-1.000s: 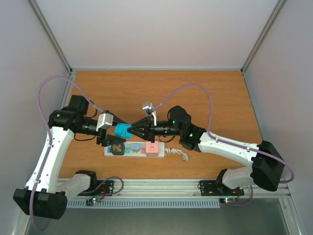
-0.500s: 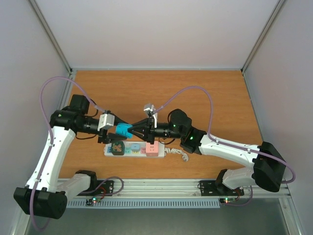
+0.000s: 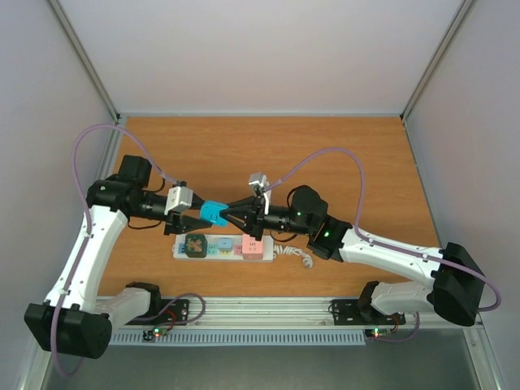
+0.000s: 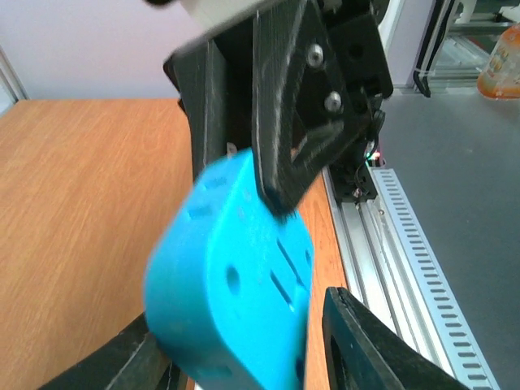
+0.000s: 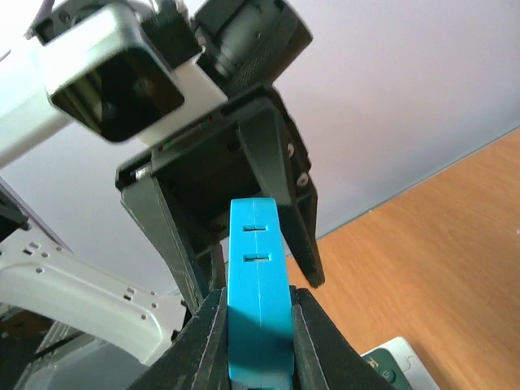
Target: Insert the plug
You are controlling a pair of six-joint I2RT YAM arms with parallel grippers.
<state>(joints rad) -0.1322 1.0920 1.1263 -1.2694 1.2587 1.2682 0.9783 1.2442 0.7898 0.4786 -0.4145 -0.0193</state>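
Note:
The plug (image 3: 214, 213) is a flat blue block held in the air above the white power strip (image 3: 223, 246). My right gripper (image 3: 224, 213) comes in from the right and is shut on it; the right wrist view shows the plug (image 5: 258, 284) pinched edge-on between both fingers of this gripper (image 5: 258, 325). My left gripper (image 3: 203, 214) reaches in from the left. In the left wrist view its fingers straddle the plug (image 4: 231, 276), and a thin gap shows at the right finger (image 4: 366, 345).
The strip lies on the wooden table near the front edge. It carries a dark green plug (image 3: 195, 244) at its left end and a pink one (image 3: 252, 246) at its right. Its white cord (image 3: 296, 254) curls off to the right. Purple cables arch over both arms.
The left jaws have narrowed around the blue plug. The plug and the right gripper have shifted slightly to the right, and the plug now sits more tilted.

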